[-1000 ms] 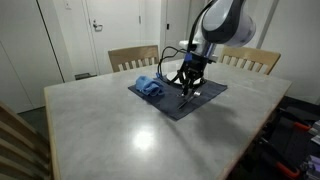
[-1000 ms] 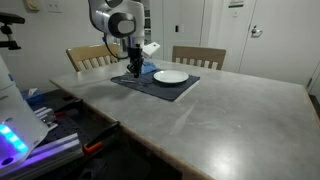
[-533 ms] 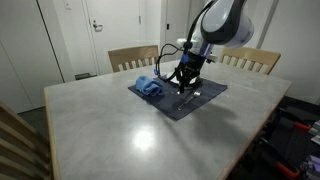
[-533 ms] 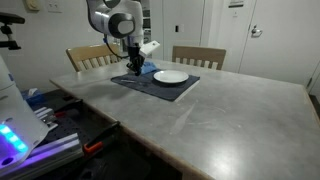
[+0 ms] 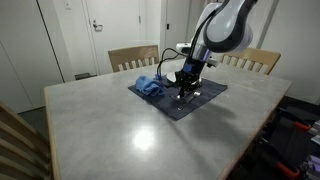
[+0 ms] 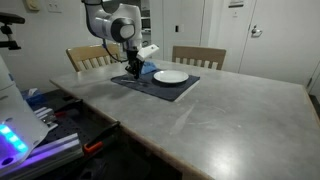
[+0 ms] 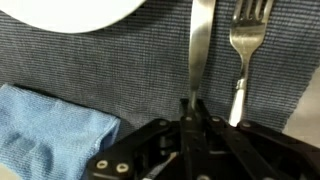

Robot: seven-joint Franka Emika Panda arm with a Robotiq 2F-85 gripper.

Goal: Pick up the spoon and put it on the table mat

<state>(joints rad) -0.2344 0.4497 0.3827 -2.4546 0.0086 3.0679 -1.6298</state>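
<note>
Spoon [image 7: 201, 45] handle pinched in closed gripper [image 7: 193, 108]; arm [image 5: 226, 25] bent down over table mat [image 5: 175, 108], beside fork [image 7: 245, 50].

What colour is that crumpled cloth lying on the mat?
Light blue. The cloth shows best in the wrist view.

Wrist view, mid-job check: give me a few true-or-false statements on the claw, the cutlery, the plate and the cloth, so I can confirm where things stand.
1. The claw is shut on a slim metal handle. True.
2. The fork lies on the white plate. False: it lies on the table mat, beside the gripped handle.
3. The blue cloth lies on the mat. True.
4. The plate stands on bare table, off the mat. False: it stands on the mat.
</note>
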